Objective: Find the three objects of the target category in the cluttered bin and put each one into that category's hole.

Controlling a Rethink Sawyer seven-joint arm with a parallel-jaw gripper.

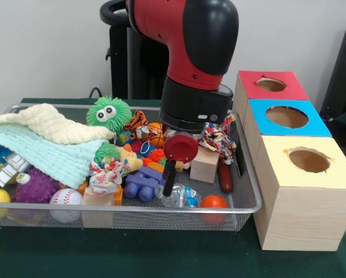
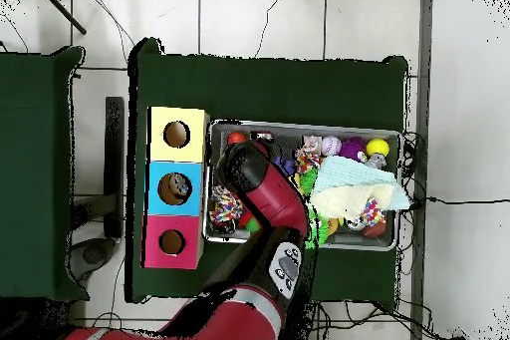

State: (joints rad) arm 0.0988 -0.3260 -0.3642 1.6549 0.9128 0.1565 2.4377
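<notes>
The red and black arm (image 1: 187,40) descends from above, its black wrist section (image 1: 193,107) pointing straight down. The gripper (image 1: 170,185) hangs below it, carrying a red round part and a dark finger. Whether its fingers are apart cannot be determined.

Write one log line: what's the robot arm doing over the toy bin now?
arm: low over wire bin | pincer: among toys beside wooden block, state unclear | boxes: red, yellow holes show nothing inside, blue hole shows something greyish
</notes>
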